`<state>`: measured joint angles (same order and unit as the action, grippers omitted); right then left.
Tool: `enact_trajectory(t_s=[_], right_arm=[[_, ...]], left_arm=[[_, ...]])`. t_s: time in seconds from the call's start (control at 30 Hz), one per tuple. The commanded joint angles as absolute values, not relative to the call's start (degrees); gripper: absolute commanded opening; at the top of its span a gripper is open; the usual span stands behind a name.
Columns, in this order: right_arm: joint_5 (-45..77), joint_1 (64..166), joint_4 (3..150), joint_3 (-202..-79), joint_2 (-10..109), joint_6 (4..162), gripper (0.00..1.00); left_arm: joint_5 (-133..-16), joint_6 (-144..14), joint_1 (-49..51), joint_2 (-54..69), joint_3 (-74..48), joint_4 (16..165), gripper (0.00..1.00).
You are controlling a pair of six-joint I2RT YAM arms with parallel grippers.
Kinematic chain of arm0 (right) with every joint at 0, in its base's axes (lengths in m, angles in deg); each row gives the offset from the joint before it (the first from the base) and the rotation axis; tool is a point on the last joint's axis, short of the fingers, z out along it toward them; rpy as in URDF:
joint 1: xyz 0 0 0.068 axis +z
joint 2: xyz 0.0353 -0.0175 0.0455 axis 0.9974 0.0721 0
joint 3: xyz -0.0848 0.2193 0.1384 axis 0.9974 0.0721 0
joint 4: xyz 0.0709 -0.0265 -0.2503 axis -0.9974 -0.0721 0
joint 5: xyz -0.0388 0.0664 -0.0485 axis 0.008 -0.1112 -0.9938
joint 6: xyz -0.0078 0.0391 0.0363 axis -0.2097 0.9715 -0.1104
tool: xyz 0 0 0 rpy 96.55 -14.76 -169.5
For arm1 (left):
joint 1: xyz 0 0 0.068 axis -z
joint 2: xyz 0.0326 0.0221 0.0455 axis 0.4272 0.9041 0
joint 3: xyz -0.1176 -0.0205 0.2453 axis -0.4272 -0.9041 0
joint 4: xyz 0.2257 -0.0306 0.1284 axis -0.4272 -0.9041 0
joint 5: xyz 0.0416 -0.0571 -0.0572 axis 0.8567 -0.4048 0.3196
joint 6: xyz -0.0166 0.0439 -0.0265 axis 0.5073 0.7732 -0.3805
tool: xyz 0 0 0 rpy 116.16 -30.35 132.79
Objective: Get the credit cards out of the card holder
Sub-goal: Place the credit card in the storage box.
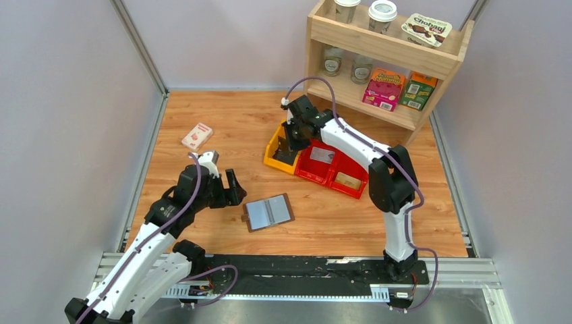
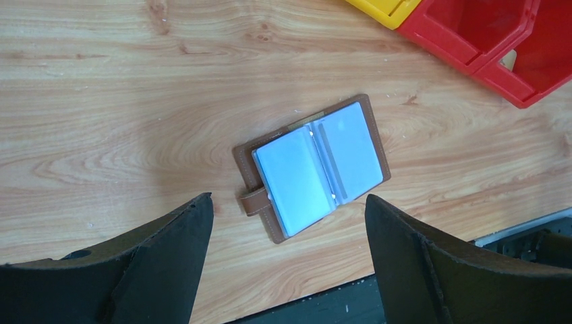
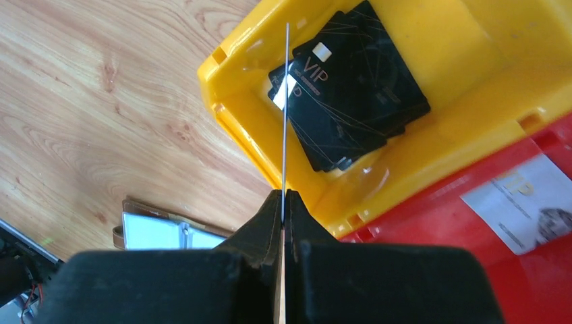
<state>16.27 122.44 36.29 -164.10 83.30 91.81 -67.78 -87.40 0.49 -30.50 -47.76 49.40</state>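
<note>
Brown card holder (image 2: 311,167) open below wide-parted left gripper (image 2: 289,204); edge-on card (image 3: 286,115), face hidden, clamped tight in right gripper (image 3: 284,199).

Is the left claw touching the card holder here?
Apart. The top external view shows a clear gap between the left claw and the card holder.

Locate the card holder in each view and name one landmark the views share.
Top external: card holder, lower centre, lying open.
Left wrist: card holder, mid-frame, open.
Right wrist: card holder, lower left, only a strip showing.
Shared landmark: yellow bin, in all three.
</note>
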Motion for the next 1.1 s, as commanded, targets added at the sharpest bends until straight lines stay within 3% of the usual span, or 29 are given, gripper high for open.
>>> enact_trajectory(t_s=[0.0,0.33,0.7,0.87,1.07], right_arm=[[20.8,122.1,35.2,-169.5,87.9,92.6,0.0],[26.5,120.6,33.9,-176.1,95.8,96.5,0.02],[17.3,119.9,30.8,-177.6,90.8,95.9,0.45],[13.8,120.3,31.5,-174.2,83.1,95.7,0.56],[12.2,123.9,39.0,-159.6,71.1,98.7,0.64]], left_arm=[[-69.8,-84.9,0.5,-30.1,-45.2,51.0,0.9],[-71.7,-85.3,0.5,-24.8,-44.9,53.1,0.89],[-75.5,-86.3,0.5,-19.5,-44.4,54.9,0.88],[-76.3,-86.9,0.5,-16.5,-44.2,54.2,0.85],[-77.0,-87.2,0.5,-13.0,-44.3,52.9,0.81]])
